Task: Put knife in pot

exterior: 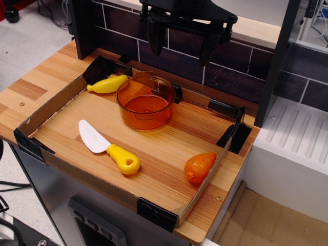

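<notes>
1. While my black hand (183,40) hung high over the back of the wooden bench (46,77), its two fingers stood spread wide apart and held nothing.
2. Below and in front of it sat the round translucent orange plastic pot (145,101), upright near the rear wall of the low cardboard tray (61,95).
3. Well apart from the pot, the white-bladed plastic toy knife with its chunky yellow handle (108,148) lay flat toward the tray's front left.
4. A yellow banana-shaped toy (108,84) lay just left of the pot.
5. An orange carrot toy (199,167) rested by the front right wall.
</notes>
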`<act>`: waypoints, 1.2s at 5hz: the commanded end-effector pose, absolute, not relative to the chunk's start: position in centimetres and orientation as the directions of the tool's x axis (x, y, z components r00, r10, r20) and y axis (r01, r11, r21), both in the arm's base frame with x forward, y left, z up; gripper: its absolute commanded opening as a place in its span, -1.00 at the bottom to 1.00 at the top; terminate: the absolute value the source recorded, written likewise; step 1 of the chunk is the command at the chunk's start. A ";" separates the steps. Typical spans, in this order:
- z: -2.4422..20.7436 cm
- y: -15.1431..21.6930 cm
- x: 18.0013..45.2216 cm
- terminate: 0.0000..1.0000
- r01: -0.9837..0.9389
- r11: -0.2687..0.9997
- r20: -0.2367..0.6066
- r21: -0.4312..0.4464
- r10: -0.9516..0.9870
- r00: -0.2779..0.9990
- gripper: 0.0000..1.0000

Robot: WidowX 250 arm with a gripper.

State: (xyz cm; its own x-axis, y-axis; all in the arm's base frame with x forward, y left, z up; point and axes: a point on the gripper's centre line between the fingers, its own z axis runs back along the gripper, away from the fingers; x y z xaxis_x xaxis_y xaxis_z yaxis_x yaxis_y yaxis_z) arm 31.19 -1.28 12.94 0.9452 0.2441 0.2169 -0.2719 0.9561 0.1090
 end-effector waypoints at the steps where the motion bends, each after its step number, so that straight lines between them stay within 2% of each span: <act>1: 12.9 -1.3 31.2 -1.00 -0.272 0.956 0.217 0.109 0.244 0.945 1.00; 2: 13.0 -0.1 29.6 -1.00 -0.433 0.897 0.280 0.086 0.395 0.875 1.00; 3: 12.1 0.9 27.6 -1.00 -0.429 0.898 0.288 0.099 0.387 0.876 1.00; 5: 10.2 1.8 24.4 -1.00 -0.703 0.708 0.274 0.061 0.666 0.694 1.00; 6: 9.0 2.2 22.5 -1.00 -0.756 0.654 0.233 0.034 0.731 0.642 1.00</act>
